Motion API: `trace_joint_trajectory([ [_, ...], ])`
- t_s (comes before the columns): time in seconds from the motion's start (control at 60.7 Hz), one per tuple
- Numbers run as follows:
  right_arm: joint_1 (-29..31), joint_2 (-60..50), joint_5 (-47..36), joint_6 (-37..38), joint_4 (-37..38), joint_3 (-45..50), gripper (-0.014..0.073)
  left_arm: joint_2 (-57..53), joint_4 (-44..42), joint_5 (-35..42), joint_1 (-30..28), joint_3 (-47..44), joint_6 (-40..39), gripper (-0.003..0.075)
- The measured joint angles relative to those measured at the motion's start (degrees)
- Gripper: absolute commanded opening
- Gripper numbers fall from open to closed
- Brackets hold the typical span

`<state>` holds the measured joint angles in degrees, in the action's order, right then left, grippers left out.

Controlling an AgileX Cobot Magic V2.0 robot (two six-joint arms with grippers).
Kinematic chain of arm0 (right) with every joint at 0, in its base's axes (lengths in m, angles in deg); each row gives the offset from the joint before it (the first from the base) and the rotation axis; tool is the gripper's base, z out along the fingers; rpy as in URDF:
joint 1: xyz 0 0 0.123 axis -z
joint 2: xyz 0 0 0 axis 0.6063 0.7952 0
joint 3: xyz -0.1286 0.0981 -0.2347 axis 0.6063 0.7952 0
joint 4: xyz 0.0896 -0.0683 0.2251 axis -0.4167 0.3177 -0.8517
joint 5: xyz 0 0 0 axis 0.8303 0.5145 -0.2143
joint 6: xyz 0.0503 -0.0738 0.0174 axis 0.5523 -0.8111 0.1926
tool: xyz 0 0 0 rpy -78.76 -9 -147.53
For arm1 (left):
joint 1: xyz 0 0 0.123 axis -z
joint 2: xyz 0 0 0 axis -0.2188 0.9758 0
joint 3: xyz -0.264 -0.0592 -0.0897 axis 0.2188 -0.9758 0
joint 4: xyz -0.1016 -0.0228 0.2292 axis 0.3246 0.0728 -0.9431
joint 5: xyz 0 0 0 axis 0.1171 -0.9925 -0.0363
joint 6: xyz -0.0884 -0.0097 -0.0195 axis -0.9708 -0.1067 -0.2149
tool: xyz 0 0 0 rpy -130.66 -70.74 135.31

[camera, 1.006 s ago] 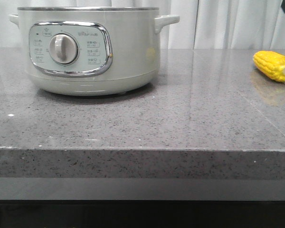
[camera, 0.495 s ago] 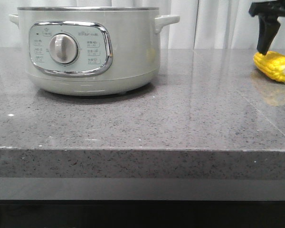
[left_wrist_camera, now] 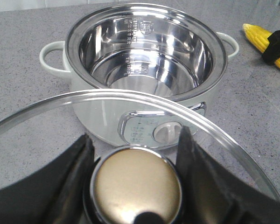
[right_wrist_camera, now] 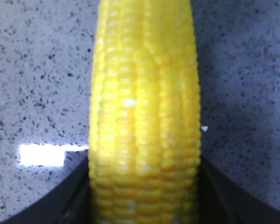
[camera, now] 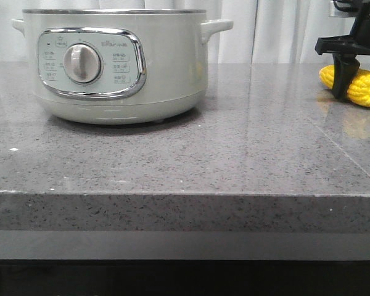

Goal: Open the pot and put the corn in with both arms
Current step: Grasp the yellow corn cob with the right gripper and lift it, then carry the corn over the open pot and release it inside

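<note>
Leftmost, the pale grey-green pot (camera: 114, 65) stands open, its steel bowl gleaming; the left gripper (left_wrist_camera: 135, 154) pinches a glass lid's (left_wrist_camera: 130, 100) gold knob (left_wrist_camera: 136, 186). Far right on the grey counter (camera: 234, 154), the right gripper (camera: 357, 77) straddles the yellow corn (camera: 365, 87), jaws against its sides.

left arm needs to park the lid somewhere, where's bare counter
The widest bare stretch of counter runs between the pot and the corn. The front strip between pot and counter edge is bare too. It is crowded at the far right, where the right gripper straddles the corn. The left gripper holds the lid by its knob.
</note>
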<state>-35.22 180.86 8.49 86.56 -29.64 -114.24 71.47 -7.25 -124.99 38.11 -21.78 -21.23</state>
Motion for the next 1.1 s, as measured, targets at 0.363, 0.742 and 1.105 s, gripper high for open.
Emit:
trace_joint_trajectory([
  [0.363,-2.1,-1.0,5.2,-1.0,0.0,-8.3,0.0260,0.0,0.0,0.0,0.0,0.0,0.0,0.0230],
  [0.742,-15.6,-5.3,6.6,-3.3,-2.9,-25.4,0.0260,0.0,0.0,0.0,0.0,0.0,0.0,0.0230],
  [1.105,-27.6,-5.4,3.5,-8.2,-9.3,-28.0,0.0260,0.0,0.0,0.1,0.0,0.0,0.0,0.0230],
])
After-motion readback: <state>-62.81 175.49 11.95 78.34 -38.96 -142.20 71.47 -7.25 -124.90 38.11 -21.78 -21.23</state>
